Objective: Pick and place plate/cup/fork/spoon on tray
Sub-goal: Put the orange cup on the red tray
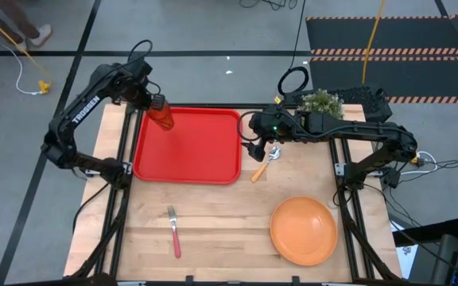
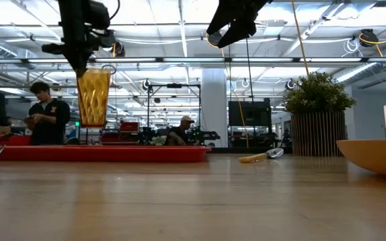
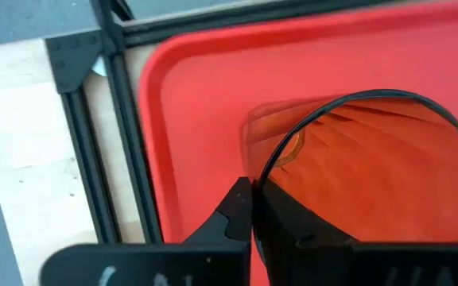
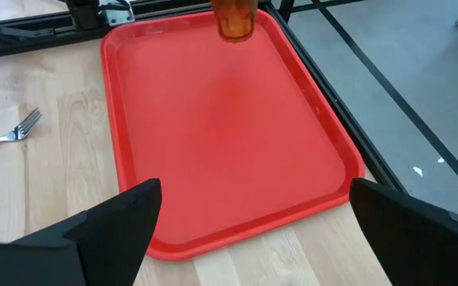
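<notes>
My left gripper [image 1: 154,102] is shut on the amber cup [image 1: 162,116], which hangs upright over the far left corner of the red tray [image 1: 205,159]. In the low view the cup [image 2: 93,97] is clear of the tray [image 2: 112,153]. My right gripper [image 4: 253,230] is open and empty, high above the table at the tray's right edge [image 1: 255,141]. The spoon [image 1: 264,164] lies flat on the table just right of the tray. The fork [image 1: 173,231] and the orange plate [image 1: 304,230] lie on the near part of the table. My left gripper holds the cup by its rim [image 3: 270,171], on one side of the mouth. One finger [image 3: 230,218] is outside the wall and the other seems to be inside it. The fingers come from above, pointing down. The cup hangs upright below them, lifted clear of the tray.
A potted plant [image 1: 322,102] stands at the far right behind my right arm. The dark table frame [image 3: 94,183] runs along the tray's left side. People stand in the room beyond the table [image 2: 45,114].
</notes>
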You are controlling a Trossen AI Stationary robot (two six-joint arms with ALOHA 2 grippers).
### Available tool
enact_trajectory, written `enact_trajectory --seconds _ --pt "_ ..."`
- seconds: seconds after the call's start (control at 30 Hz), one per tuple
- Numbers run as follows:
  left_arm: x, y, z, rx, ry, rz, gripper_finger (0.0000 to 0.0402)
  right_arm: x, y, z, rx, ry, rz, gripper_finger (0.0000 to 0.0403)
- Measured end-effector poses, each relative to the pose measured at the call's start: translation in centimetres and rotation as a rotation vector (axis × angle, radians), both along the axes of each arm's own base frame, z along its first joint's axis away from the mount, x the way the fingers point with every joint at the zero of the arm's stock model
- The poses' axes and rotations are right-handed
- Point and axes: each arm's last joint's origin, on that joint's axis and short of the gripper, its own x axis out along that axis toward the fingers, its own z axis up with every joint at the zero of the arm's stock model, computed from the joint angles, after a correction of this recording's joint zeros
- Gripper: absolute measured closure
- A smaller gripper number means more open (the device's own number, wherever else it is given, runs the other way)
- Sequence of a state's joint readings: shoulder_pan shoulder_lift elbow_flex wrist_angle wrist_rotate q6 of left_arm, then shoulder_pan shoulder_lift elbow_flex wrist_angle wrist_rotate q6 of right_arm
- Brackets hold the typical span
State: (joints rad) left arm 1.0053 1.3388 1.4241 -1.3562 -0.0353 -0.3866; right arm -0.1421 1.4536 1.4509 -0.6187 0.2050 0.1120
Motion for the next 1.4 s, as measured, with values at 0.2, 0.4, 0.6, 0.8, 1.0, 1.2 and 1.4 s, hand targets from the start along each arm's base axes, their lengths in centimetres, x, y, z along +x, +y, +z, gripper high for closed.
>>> enact_trajectory --seconds 0.2,0.4,0.6,0.8,1.0,1.2,1.4 --pt "-0.8 1.3 -1.0 0.041 -0.012 0.044 0.0391 -0.1 0.0 -0.1 0.001 0.01 0.0 0.0003" --pt "-0.6 2.1 -2.1 0.094 -0.035 0.096 0.0394 -0.1 0.0 -0.1 0.002 0.014 0.0 0.0003" --pt "-0.5 2.5 -3.2 0.102 -0.058 0.17 0.0396 -0.1 0.0 -0.1 0.007 0.012 -0.004 0.0003" --pt "-0.6 2.6 -3.3 0.112 -0.053 0.23 0.0394 -0.1 0.0 -0.1 0.035 0.0 -0.029 0.0003" --pt "0.0 3.4 -3.7 0.156 -0.044 0.343 0.0395 -0.1 0.2 -0.1 0.095 -0.006 0.018 0.0003" --pt "0.1 3.4 -4.1 0.119 -0.034 0.4 0.0396 -0.3 0.5 -0.4 0.154 0.028 0.077 0.0003" --pt "0.1 3.1 -4.3 0.084 -0.033 0.403 0.0393 -1.9 0.8 -0.5 0.181 0.129 0.082 0.0003"
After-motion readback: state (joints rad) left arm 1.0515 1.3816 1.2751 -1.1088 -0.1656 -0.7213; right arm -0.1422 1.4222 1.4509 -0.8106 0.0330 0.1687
